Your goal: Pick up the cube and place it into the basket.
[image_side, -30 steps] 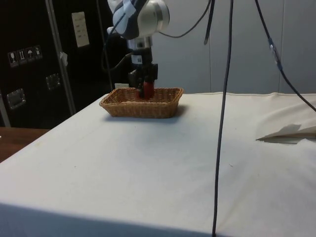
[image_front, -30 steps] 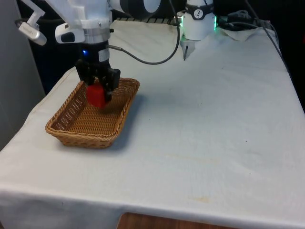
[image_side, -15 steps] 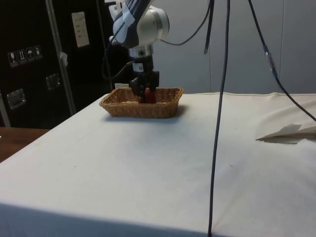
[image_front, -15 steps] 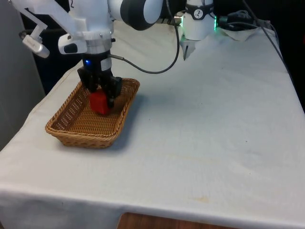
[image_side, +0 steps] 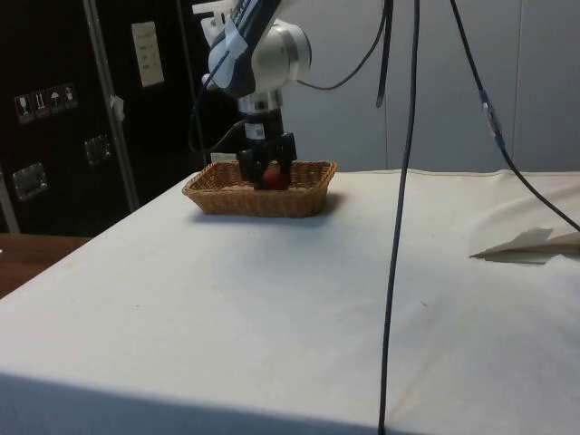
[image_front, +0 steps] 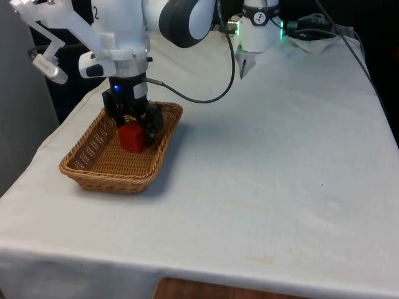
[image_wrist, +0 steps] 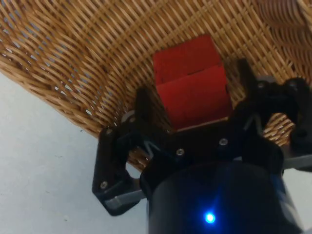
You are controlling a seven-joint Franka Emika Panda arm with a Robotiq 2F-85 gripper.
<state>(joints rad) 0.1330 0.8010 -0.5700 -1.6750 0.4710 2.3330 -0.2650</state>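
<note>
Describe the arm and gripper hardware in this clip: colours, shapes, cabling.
The arm is glossy white with rounded segments and a dark grey joint cap. The gripper is black, with two blocky fingers and visible screw heads on its body. A thin dark cable loops from the wrist back toward the base.

- One red cube [image_front: 132, 137], down inside the basket.
- One wicker basket [image_front: 93, 163].
- One black claw [image_front: 133, 126] with two fingers.
- One bench [image_front: 268, 180] under a white cloth.
- One crumpled sheet [image_side: 530, 243] on it.
</note>
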